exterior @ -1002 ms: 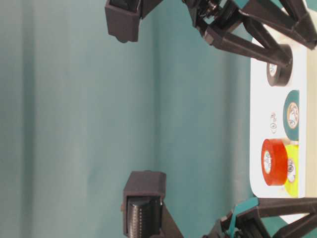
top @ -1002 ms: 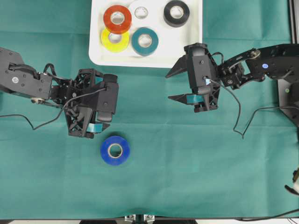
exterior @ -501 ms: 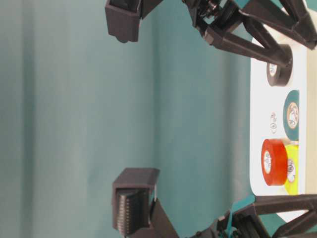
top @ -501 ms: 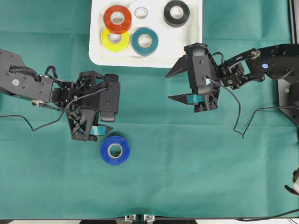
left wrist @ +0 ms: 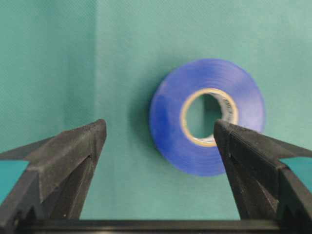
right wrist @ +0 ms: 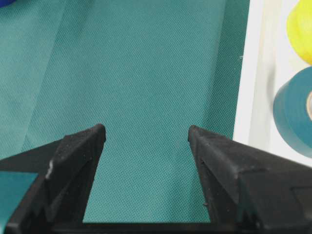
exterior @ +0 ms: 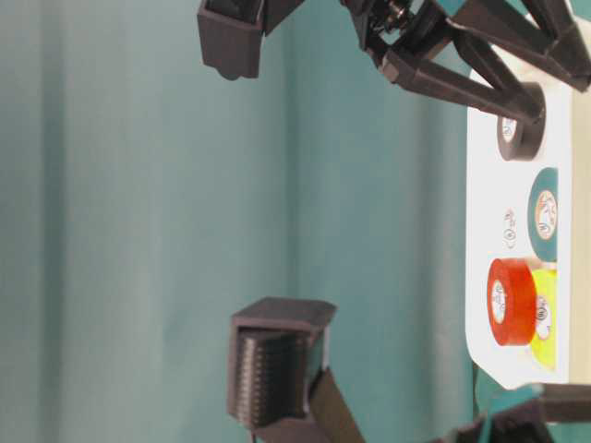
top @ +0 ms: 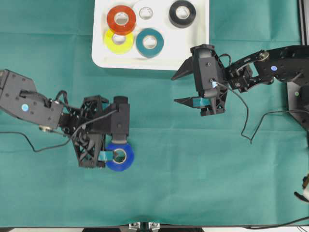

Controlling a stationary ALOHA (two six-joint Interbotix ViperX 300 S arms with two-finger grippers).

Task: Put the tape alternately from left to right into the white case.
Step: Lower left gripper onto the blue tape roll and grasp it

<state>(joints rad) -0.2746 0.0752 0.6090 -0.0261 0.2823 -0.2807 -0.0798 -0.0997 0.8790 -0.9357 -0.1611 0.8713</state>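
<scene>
A blue tape roll (top: 126, 159) (left wrist: 170, 117) lies flat on the green cloth at the front left. My left gripper (top: 112, 152) (left wrist: 158, 129) hangs over it, open. In the left wrist view one finger stands over the roll's core and the other over bare cloth to the left. My right gripper (top: 174, 89) (right wrist: 146, 131) is open and empty above the cloth, just below the white case (top: 193, 53) (right wrist: 248, 73). The case holds red (top: 120, 18), yellow (top: 119, 41), teal (top: 149, 42), black (top: 182, 13) and whitish (top: 146, 13) rolls. The table-level view hides the blue roll.
Green cloth (top: 193, 169) covers the table. The right arm's cable (top: 248, 125) loops over the cloth at the right. The red roll partly overlaps the yellow one. The table-level view shows the case (exterior: 480, 185) at the right and both arms at the frame edges.
My left gripper has moved toward the table's front and a little right, from beside the blue roll to over it. The right arm and the rolls have not moved.
</scene>
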